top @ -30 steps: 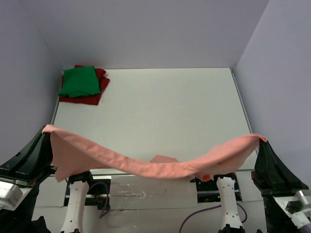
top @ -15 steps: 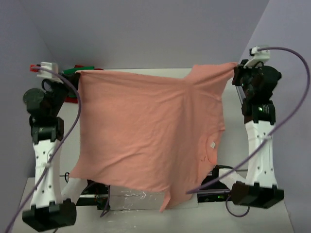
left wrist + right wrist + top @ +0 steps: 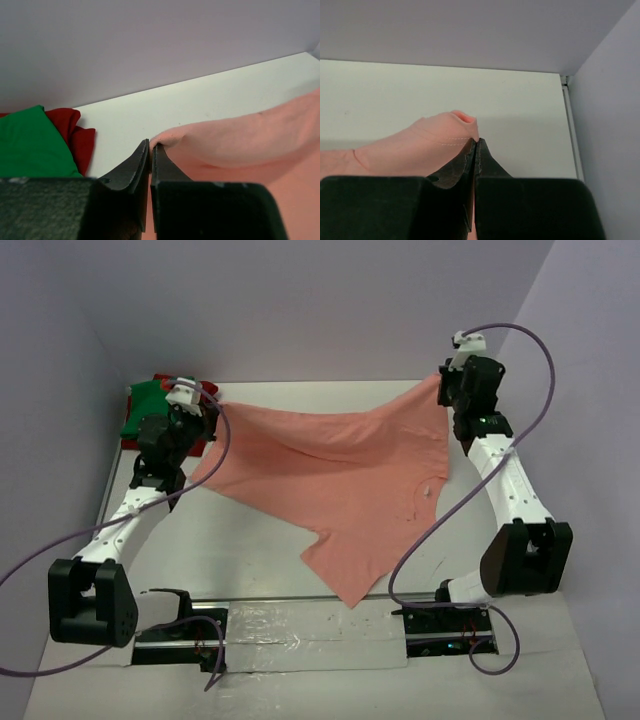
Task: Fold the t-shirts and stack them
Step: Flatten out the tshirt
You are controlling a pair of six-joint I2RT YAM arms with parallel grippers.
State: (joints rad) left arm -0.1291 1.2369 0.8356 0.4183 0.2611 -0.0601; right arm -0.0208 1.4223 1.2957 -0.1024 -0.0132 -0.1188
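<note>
Left tool (image 3: 212,408) and right tool (image 3: 442,390) each pinched a corner of the soft salmon-pink cloth t-shirt (image 3: 340,470), stretched crosswise between them.

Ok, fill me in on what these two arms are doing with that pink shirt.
Both arms are holding the salmon-pink t-shirt spread between them over the far part of the table. The left gripper and the right gripper are each shut on one edge of it, and the rest trails toward the near edge. It is not yet folded. At the far left corner, the green t-shirt lies folded on the dark red t-shirt.
</note>
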